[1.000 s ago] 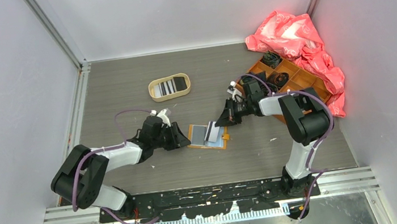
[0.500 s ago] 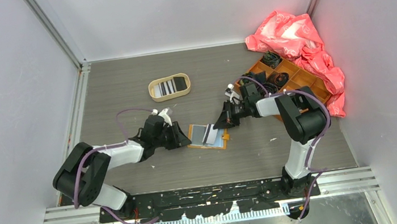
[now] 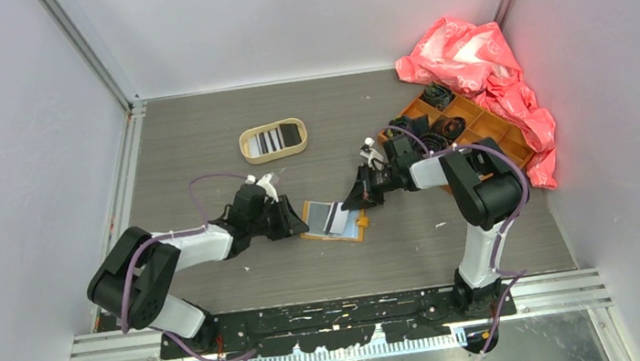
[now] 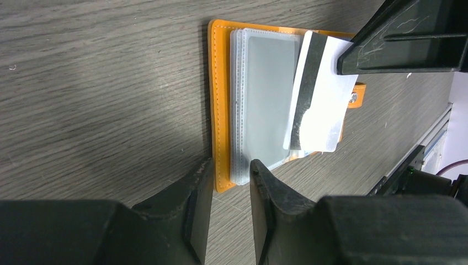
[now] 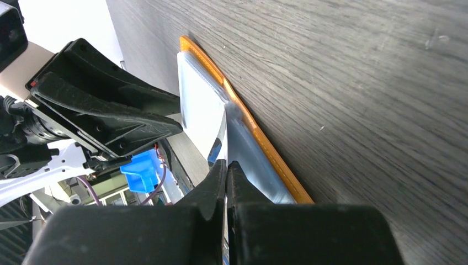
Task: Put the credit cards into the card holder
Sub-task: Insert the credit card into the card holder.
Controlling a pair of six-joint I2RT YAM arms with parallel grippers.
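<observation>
Holder [image 3: 333, 220]: open, flat on table [image 3: 200, 131], between arms; left gripper [image 4: 230, 167]: fingers narrowly parted astride its corner, grasp not discernible; right gripper [image 5: 226, 164]: clenched on white card [image 4: 324, 102], lying aslant across the holder's clear pockets [image 4: 265, 99].

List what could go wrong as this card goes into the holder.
1. The right gripper pinches the card near one corner, and the card lies tilted across the clear sleeves. It may twist or miss the pocket opening.
2. The left gripper stands open at a corner of the holder, not clamping it. A push from the card could slide the holder away.
</observation>
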